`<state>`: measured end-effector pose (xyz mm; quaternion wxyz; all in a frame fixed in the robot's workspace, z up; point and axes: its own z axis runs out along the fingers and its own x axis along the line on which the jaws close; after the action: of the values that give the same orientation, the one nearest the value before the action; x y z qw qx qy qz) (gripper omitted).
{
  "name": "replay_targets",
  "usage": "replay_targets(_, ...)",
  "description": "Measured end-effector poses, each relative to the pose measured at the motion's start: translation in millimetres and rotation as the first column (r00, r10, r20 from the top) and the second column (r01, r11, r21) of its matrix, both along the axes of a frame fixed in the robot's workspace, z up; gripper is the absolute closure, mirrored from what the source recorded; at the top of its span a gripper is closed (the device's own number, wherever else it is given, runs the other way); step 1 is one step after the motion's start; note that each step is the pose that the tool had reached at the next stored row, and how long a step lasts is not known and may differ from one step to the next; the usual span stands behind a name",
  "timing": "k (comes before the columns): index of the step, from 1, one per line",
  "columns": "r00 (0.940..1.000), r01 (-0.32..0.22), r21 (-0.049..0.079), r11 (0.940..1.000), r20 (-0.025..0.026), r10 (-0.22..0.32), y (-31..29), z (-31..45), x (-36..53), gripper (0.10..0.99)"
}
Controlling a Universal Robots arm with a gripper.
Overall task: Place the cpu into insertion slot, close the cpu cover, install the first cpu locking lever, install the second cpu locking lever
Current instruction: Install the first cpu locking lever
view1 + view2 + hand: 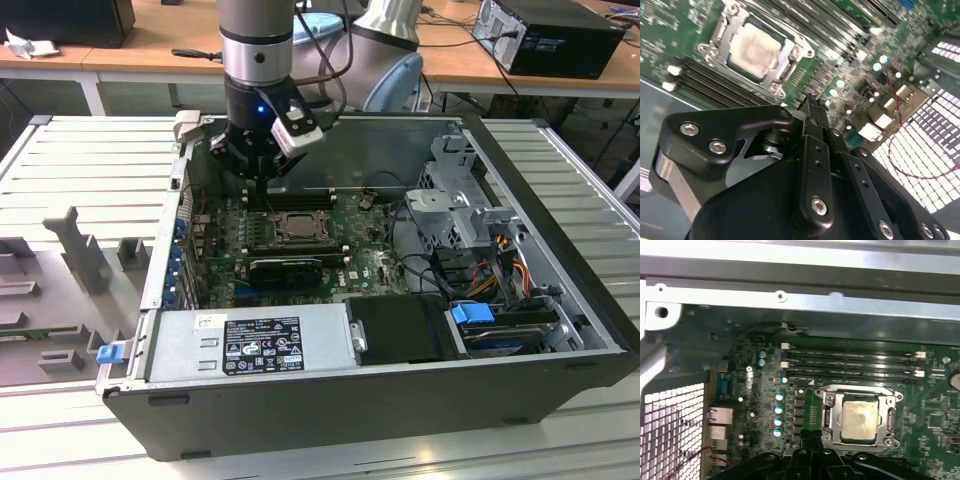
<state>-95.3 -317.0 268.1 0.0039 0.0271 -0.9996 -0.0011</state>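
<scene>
The cpu point(860, 417) lies flat in the insertion slot point(294, 229), its pale beige face up. It appears as well in the second wrist view as the cpu point(756, 49). The silvery cpu cover point(888, 416) lies down around it as a frame, seen too as the cpu cover point(786, 70). My gripper point(262, 182) hangs just above the board beside the socket, toward the exterior view's left and back. Its black fingertips point(810, 101) are pressed together with nothing between them. In the first wrist view my gripper point(812, 436) sits a short way off the socket's corner.
Long black memory slots point(850, 365) run beside the socket. A black card point(285, 268) lies in front of it. The power supply point(250, 345), drive cage point(460, 210) and loose cables point(490, 275) crowd the case. The rear mesh wall point(670, 430) stands close by.
</scene>
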Motion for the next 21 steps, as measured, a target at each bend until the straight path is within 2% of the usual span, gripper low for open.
replay_targets(2, 1.0000, 0.000, 0.000, 1.0000, -0.0001, 0.000, 0.6, -2.1, -6.6, 0.980)
replay_targets(6, 1.0000, 0.000, 0.001, 1.0000, -0.0002, 0.000, 3.6, -4.8, -12.1, 0.980)
replay_targets(14, 1.0000, 0.000, 0.004, 1.0000, 0.0000, 0.000, 16.6, -8.6, -16.3, 0.980)
replay_targets(16, 1.0000, 0.001, 0.005, 1.0000, -0.0001, -0.001, 22.5, -9.5, -17.0, 0.980)
replay_targets(21, 1.0000, 0.002, 0.005, 1.0000, 0.0000, -0.002, 31.5, -9.9, -16.9, 0.980)
